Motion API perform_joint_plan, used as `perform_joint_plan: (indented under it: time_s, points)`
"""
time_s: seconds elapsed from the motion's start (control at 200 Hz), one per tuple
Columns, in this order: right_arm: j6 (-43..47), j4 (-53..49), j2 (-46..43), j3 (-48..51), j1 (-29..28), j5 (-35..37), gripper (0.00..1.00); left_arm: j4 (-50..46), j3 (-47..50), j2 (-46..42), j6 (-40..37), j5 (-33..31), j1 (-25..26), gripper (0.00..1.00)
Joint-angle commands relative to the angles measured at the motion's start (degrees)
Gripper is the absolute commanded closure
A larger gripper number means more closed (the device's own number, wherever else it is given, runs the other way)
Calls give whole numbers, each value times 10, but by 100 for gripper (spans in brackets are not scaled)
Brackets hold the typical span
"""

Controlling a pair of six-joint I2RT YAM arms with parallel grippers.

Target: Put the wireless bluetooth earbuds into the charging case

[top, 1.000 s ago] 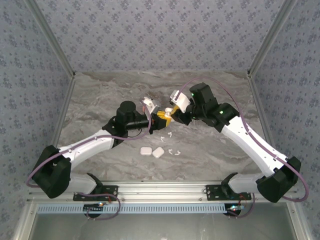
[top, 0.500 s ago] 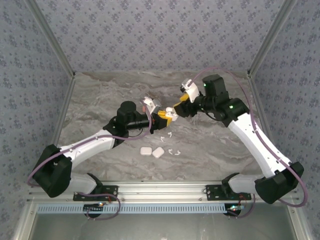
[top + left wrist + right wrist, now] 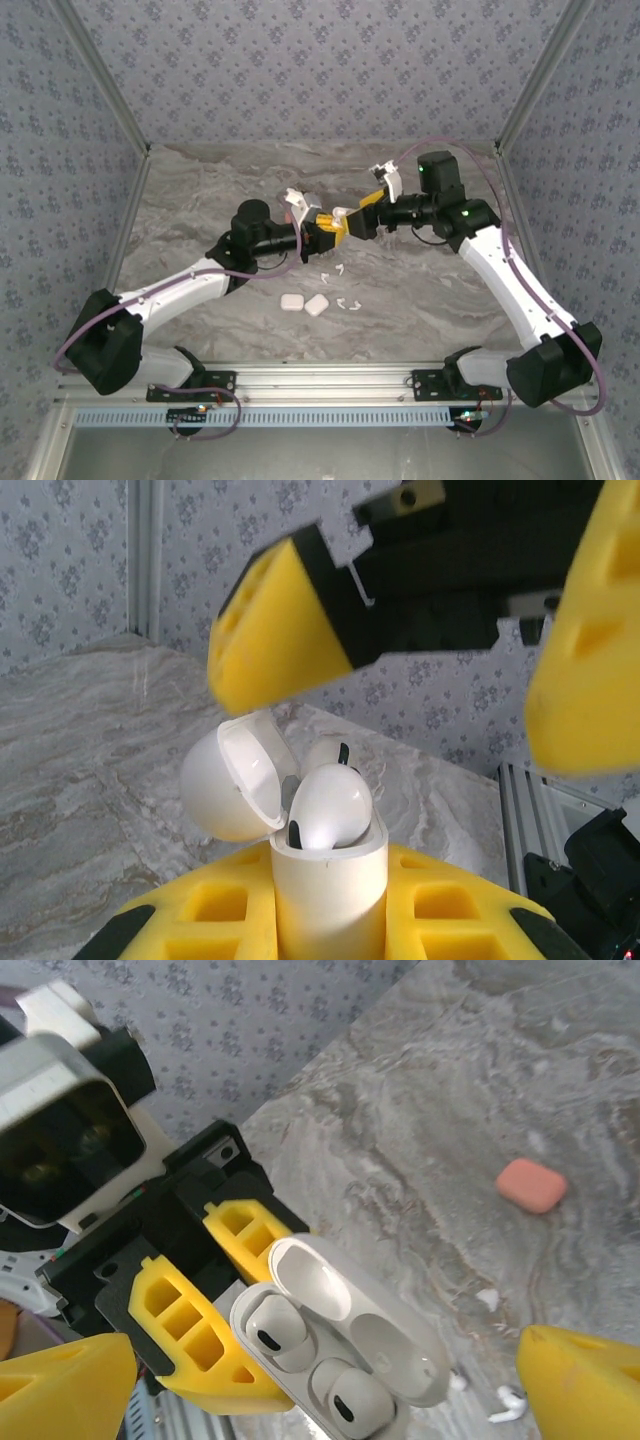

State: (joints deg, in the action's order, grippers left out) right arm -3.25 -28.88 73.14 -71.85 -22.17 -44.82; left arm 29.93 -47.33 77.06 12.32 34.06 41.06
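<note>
The charging case [image 3: 330,890] and the earbuds [image 3: 328,805] seated in it are smooth, glossy white plastic with sharp highlights; the earbuds carry small matt black insets. The fingers [image 3: 200,920] of the left gripper [image 3: 330,232] and of the right gripper [image 3: 357,218] are matt yellow plastic, slightly grainy, on matt black plastic mounts. The table [image 3: 450,1110] has a smooth, low-sheen, grey marble-patterned finish, the coral case [image 3: 532,1185] looks matt, and the front rail [image 3: 330,378] is bare metal.
</note>
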Motion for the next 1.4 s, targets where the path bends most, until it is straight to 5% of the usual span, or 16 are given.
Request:
perform_joint_plan:
  time_s: [0.0,0.735,1.124,1.394]
  points:
    - [-16,1,11,0,-11,-26,0,27,-27,9,4,13,6,96]
    - [-1,-20,-33,11,-20,-56,0,-1,-23,10,-15,-14,10,97]
    - [-2,-40,-43,4,-1,54,0,3,-11,-3,-6,-32,8,97]
    - [-59,28,-99,56,74,94,0,-35,31,-25,79,-48,-79,100]
